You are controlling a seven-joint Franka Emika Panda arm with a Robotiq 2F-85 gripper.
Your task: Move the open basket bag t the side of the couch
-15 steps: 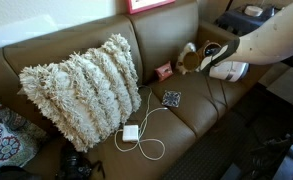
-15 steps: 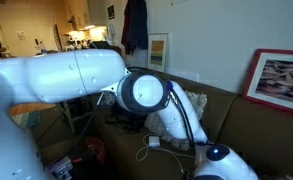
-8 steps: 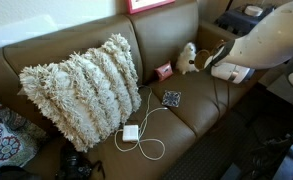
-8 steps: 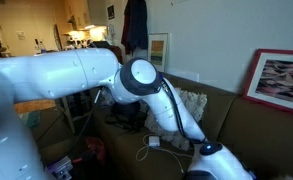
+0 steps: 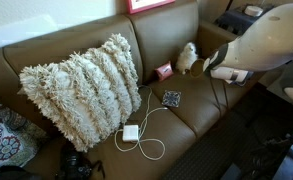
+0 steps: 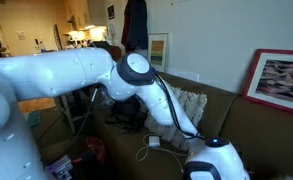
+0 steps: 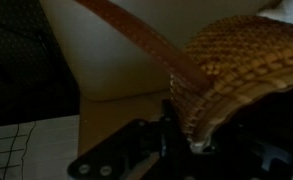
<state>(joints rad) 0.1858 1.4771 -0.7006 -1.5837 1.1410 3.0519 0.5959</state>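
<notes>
The open basket bag [image 7: 241, 55] is tan woven and fills the upper right of the wrist view, with its flat brown strap [image 7: 126, 25] running up to the left. My gripper [image 7: 191, 130] is shut on the basket's rim, which sits between the dark jaws. In an exterior view the gripper [image 5: 212, 66] is at the far right end of the brown leather couch [image 5: 186, 105], by the padded arm. The basket shows there only as a small brown patch [image 5: 203, 66] beside the cream fuzzy object [image 5: 186, 55]. In an exterior view it is out of the picture.
A big shaggy cream pillow [image 5: 81, 88] leans on the back cushion. A small pink box [image 5: 164, 71], a dark patterned square [image 5: 172, 98] and a white charger with cable [image 5: 132, 133] lie on the seat. A patterned cushion [image 5: 1, 135] is at the left end.
My arm has swung further right along the couch's end, and the basket with it. The cream fuzzy object now shows more fully.
</notes>
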